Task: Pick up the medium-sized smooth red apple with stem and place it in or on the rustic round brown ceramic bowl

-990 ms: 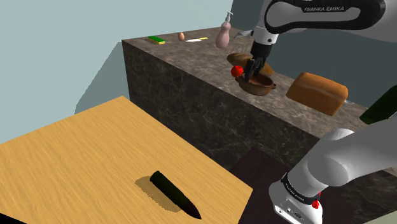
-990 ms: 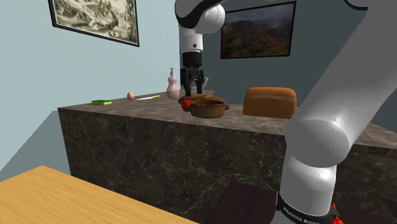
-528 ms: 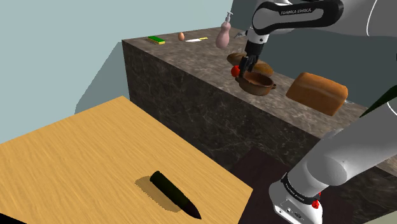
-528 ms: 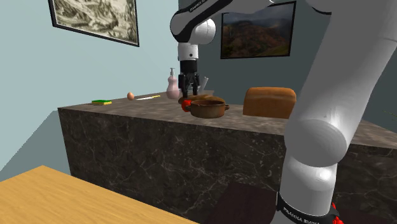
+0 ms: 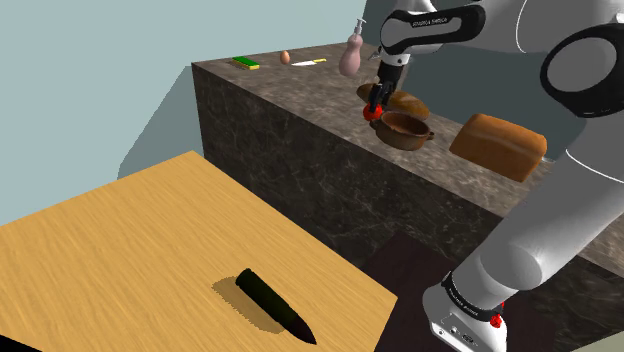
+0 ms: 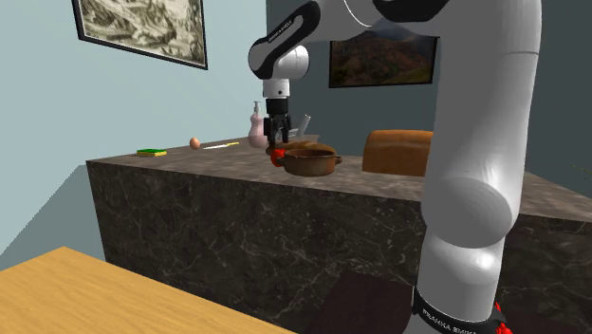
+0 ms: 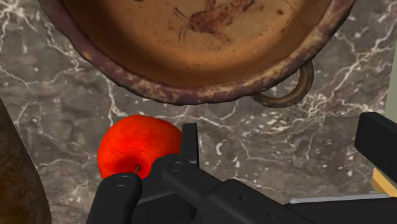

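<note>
On the dark marbled surface [image 5: 300,95], your pincer [image 5: 377,102] hangs low just beside the brown bowl [image 5: 405,137], on the side toward the shoulder view's left. Its fingers [image 7: 189,143] stand wide apart, with bare stone between them. You can see the red apple [image 7: 137,149] resting on the surface with its stem showing. It sits just outside one finger and near the bowl's rim, not in the bowl. A brown loaf [image 5: 498,145] lies on the bowl's other side.
</note>
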